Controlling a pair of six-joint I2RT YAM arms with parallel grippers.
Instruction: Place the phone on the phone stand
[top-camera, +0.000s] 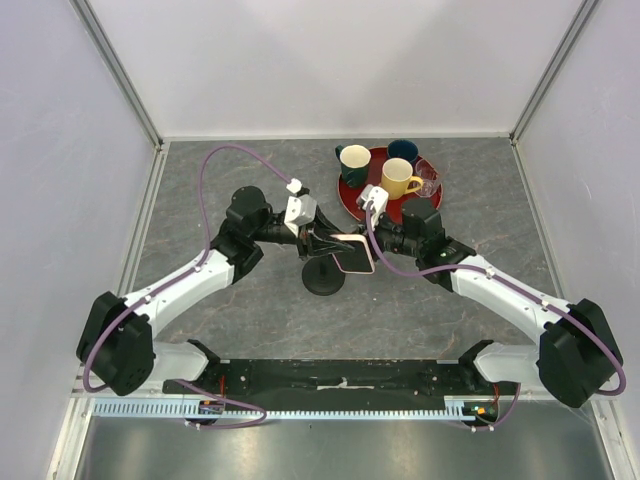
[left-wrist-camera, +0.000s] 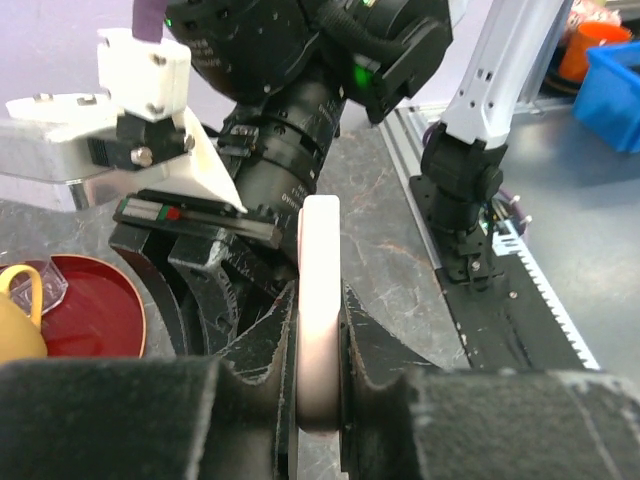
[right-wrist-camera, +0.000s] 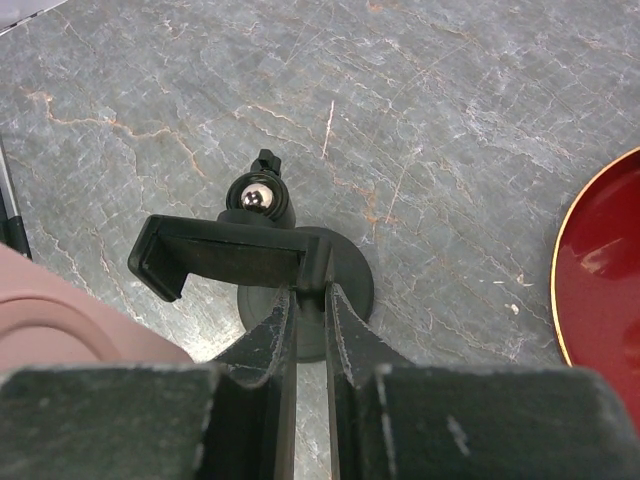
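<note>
Over the grey table (top-camera: 430, 320), the left gripper (left-wrist-camera: 318, 330) pinched the slim black phone (left-wrist-camera: 320, 250) with its pink edge, right by the small black round-foot phone stand (right-wrist-camera: 225, 250), whose clamp the right gripper (right-wrist-camera: 312, 295) squeezed; a crooked push might tip it.

Grey stone-look desk (right-wrist-camera: 450, 120), matt, veined and finely scratched, and on it the phone stand (right-wrist-camera: 230, 255) in dull black plastic, a polished metal ball (right-wrist-camera: 256, 198) gleaming at its joint. The phone (left-wrist-camera: 318, 320) shows a smooth, satiny pink edge, and the red tray (right-wrist-camera: 600, 270) is glossy with a thin gold rim.
</note>
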